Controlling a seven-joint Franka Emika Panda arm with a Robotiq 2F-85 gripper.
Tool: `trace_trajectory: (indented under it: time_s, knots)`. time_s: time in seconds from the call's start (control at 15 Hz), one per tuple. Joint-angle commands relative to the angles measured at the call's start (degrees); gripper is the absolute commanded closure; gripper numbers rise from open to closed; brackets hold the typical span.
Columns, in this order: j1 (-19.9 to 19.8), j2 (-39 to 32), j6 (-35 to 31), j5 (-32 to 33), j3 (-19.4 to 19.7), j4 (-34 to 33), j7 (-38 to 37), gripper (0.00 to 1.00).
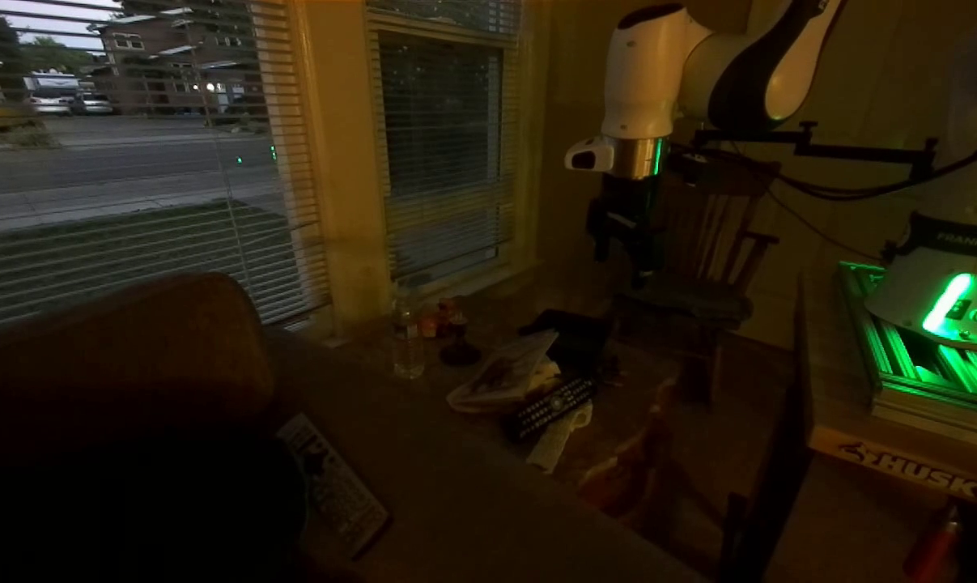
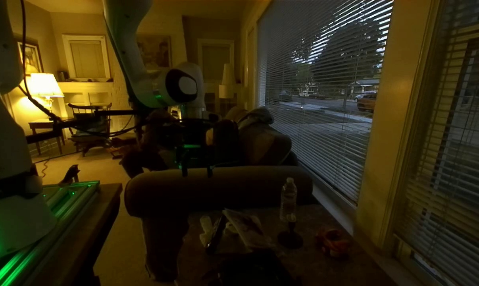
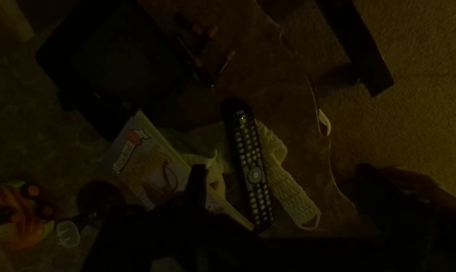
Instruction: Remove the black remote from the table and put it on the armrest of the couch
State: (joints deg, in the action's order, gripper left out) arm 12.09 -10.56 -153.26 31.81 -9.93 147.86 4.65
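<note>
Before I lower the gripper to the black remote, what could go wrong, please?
The black remote lies across a pale knitted cloth, so the gripper may pinch this along with it. A book lies close beside the remote and could get pushed. The clear bottle stands near the armrest; a low, wide swing might knock it over.

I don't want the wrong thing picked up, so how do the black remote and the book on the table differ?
The black remote has rows of pale buttons; the book has a paler, printed cover. The remote is long and slim, the book broader. In the wrist view, the remote slants only slightly, the book much more. Both are on the table.
</note>
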Motion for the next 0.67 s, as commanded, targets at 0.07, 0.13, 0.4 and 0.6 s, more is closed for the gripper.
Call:
trace_trajectory:
  time_s: [0.07,0.13,0.4,0.6]
  knots:
    - [1.9,-6.7,-5.9,12.3,4.3,-1.8,-8.3,0.00]
    - [2.2,-8.5,-7.2,14.2,5.1,-2.3,-9.4,0.00]
    - [6.1,-14.3,-10.5,25.1,10.1,-5.5,-16.8,0.00]
    - [10.9,-18.1,-9.8,31.7,13.7,-8.6,-24.9,0.00]
